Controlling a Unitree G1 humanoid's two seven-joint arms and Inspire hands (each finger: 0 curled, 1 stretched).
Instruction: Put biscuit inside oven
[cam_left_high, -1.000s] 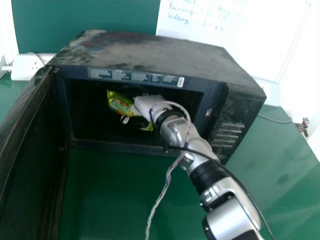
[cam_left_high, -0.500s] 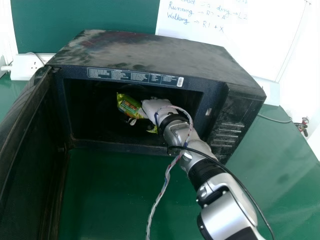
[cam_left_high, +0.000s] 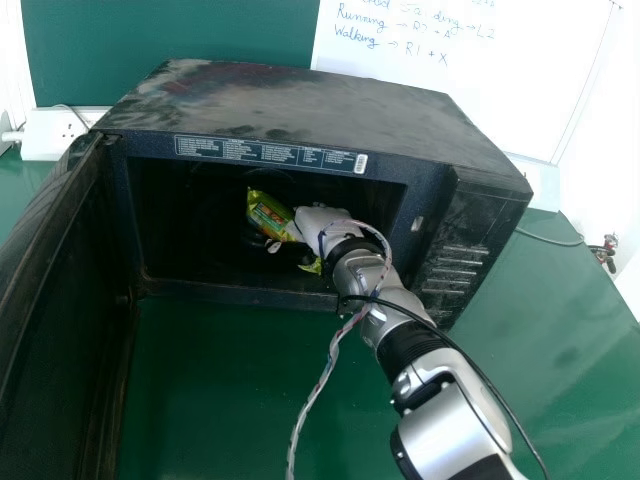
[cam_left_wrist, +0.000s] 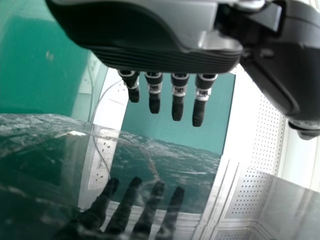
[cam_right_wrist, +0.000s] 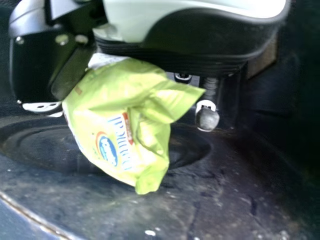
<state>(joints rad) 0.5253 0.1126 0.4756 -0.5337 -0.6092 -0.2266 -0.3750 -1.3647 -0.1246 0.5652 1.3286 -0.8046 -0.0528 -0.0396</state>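
My right hand (cam_left_high: 318, 222) reaches through the front opening of the black oven (cam_left_high: 300, 105), whose door stands open at the left. Against its fingers, inside the cavity, is the green and yellow biscuit packet (cam_left_high: 268, 214). In the right wrist view the packet (cam_right_wrist: 117, 130) is held between the thumb and fingers of my right hand (cam_right_wrist: 195, 40), above the dark oven floor and round plate. The packet hides part of the fingers. My left hand (cam_left_wrist: 165, 50) has straight fingers and holds nothing, beside a dark glossy surface.
The oven door (cam_left_high: 60, 300) spans the left side. A white socket box (cam_left_high: 60, 133) sits at the back left, and a whiteboard (cam_left_high: 460, 70) stands behind the oven. A loose cable (cam_left_high: 335, 350) hangs from my right arm over the green table (cam_left_high: 230, 390).
Inside the oven, my right hand and the packet have shifted to the right and slightly down in the head view. The oven and its door have stayed in place.
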